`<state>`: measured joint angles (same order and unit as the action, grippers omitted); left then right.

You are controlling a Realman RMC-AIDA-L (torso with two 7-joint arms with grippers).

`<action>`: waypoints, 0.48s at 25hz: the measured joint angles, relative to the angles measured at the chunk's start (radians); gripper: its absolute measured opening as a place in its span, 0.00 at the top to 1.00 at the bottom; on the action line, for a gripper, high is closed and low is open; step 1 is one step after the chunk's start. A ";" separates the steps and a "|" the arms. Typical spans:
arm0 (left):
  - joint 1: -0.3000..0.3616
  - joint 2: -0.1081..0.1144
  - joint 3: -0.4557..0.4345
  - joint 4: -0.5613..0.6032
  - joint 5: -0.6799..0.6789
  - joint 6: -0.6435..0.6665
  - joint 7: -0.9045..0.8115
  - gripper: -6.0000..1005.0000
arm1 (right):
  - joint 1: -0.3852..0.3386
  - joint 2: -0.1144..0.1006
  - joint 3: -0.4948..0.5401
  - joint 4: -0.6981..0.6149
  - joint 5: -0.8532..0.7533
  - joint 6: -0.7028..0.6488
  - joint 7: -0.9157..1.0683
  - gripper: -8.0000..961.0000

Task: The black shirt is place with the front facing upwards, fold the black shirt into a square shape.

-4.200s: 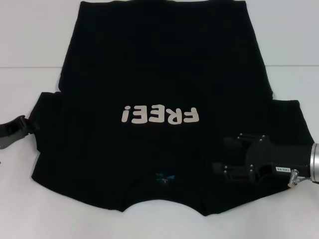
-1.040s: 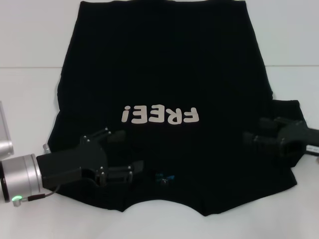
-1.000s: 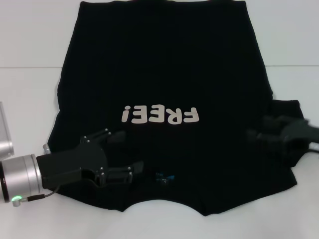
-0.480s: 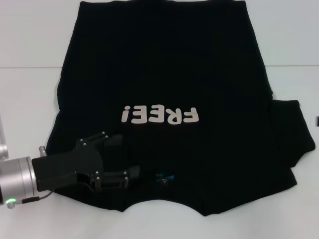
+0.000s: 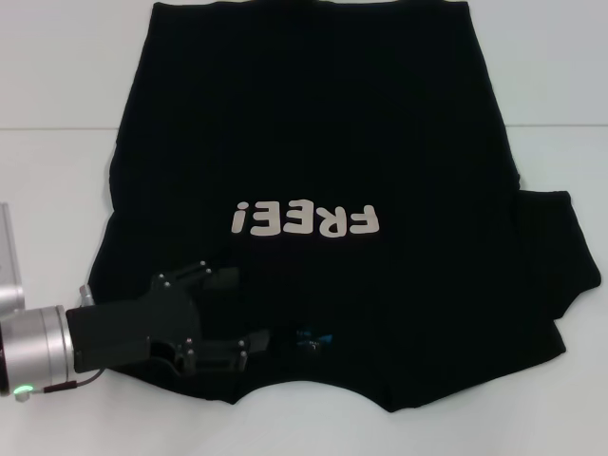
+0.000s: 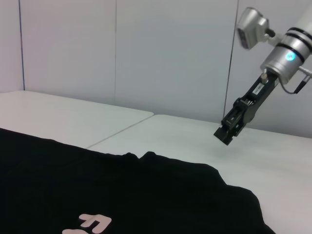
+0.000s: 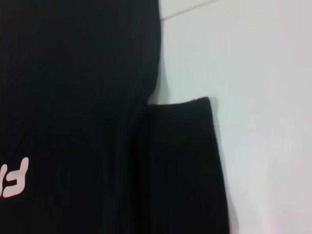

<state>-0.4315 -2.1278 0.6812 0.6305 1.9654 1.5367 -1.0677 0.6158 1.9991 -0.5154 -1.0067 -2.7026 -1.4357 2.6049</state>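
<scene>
Black shirt: lies front up on the white table, collar end nearest the robot, hem at the far edge; "FREE!" lettering reads upside down in the head view
Left side of shirt: sleeve appears folded in over the body, edge near straight
Right side of shirt: sleeve lies spread out flat beyond the body, not folded
Left gripper: low over the shoulder area, just beside the blue neck label; fingers spread apart, no cloth between them as far as visible
Right gripper: lifted above the table, well apart from the right sleeve, seen only in the left wrist view; finger state cannot be told
Progress (judgement): early; one sleeve fold looks done; right sleeve fold and lengthwise folds to a square remain
</scene>
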 joint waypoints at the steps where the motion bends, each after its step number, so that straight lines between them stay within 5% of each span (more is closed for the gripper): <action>1: 0.001 0.000 0.001 0.000 0.001 0.000 0.001 0.07 | 0.007 -0.007 0.001 0.029 0.001 0.011 0.001 0.14; 6: 0.009 -0.001 0.008 0.001 0.001 0.000 0.006 0.07 | 0.039 -0.032 -0.001 0.143 0.005 0.068 0.003 0.14; 12: 0.012 -0.002 0.013 0.001 0.001 0.000 0.006 0.07 | 0.063 -0.037 -0.016 0.213 0.000 0.106 -0.003 0.14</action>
<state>-0.4190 -2.1301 0.6940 0.6320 1.9666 1.5371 -1.0615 0.6790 1.9620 -0.5309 -0.7934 -2.7025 -1.3292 2.6023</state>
